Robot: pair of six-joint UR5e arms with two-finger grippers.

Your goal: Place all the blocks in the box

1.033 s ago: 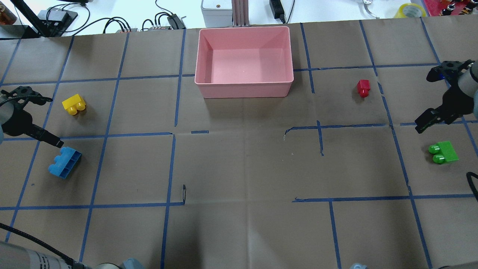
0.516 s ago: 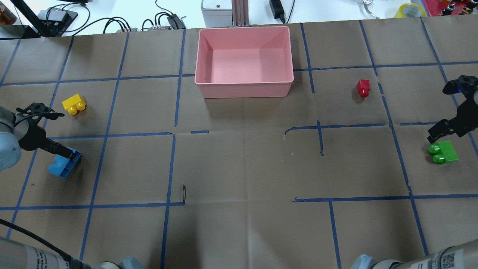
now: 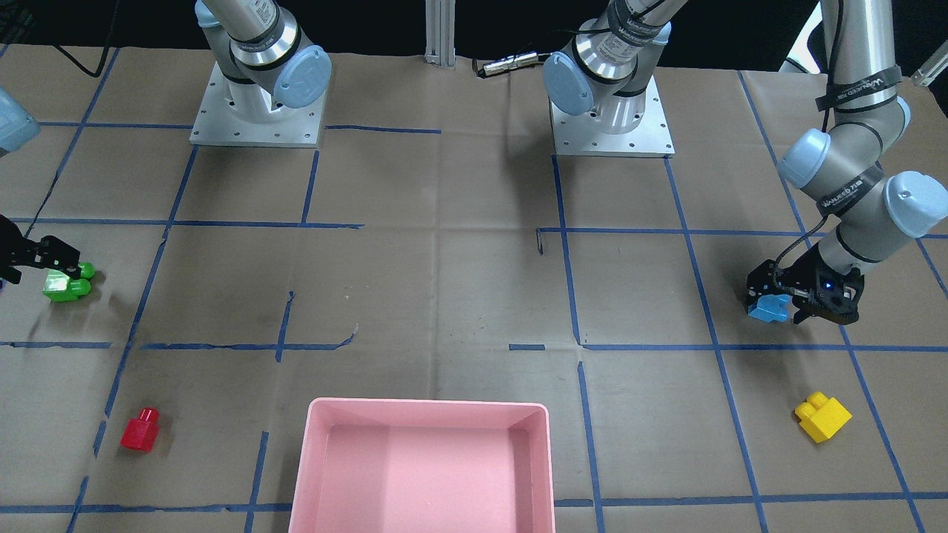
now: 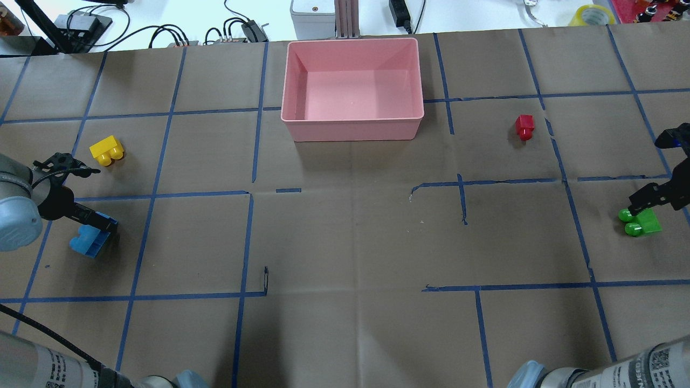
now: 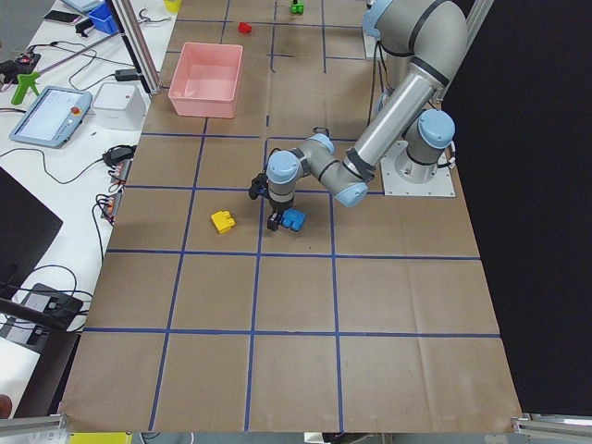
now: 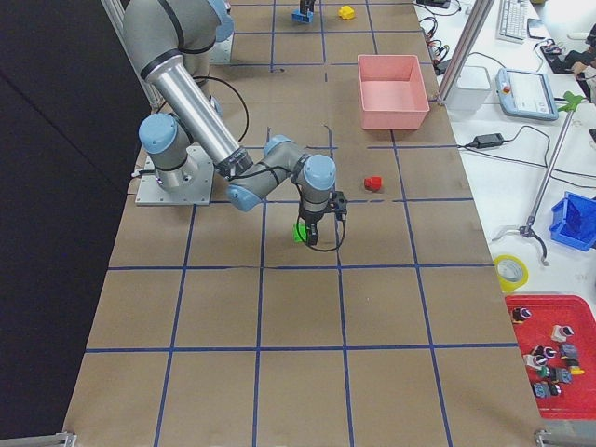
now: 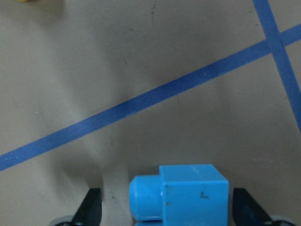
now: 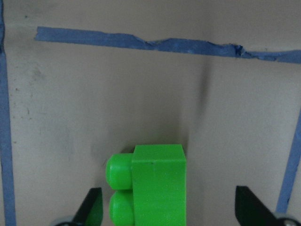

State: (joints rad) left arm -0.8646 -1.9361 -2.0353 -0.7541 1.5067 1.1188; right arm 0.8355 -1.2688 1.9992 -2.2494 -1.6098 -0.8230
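Blue: the light-blue 3-stud plastic brick (image 4: 89, 241) lies on its side at 8 o'clock from the table's middle, on the brown paper table cover (image 4: 350, 242). Its ribbed hollow underside is turned toward 4 o'clock.
Green: the green 2-stud plastic brick (image 4: 642, 223) lies at 4 o'clock, on its side, with its studs pointing to 9 o'clock.
Handling: I judge both to be light, rigid and smooth. They won't crush, but they could skate or twist out of an uneven squeeze.
Where I'd hold: across the flat body walls, not the rounded studs. On the blue brick, 1 pad would otherwise meet a stud.
Left gripper: the left gripper (image 7: 169, 212) is spread wide and low around the blue brick. 1 fingertip is almost against the flat wall, and there is a gap on the stud side. It grasps nothing yet.
Right gripper: the right gripper (image 8: 170, 207) is also spread, straddling the green brick off-centre. The stud side is close to 1 fingertip and there is a wide gap on the other side. I'd expect the brick to slide sideways as the jaws clench.
Others: the yellow 2-stud brick (image 4: 107, 150) lies just beyond the blue one, toward 12 o'clock. The red 1-stud brick (image 4: 524, 127) is at 2 o'clock.
Box: the shallow pink plastic box (image 4: 353, 129) sits at 12 o'clock, well apart from all 4 bricks, with nothing inside it.
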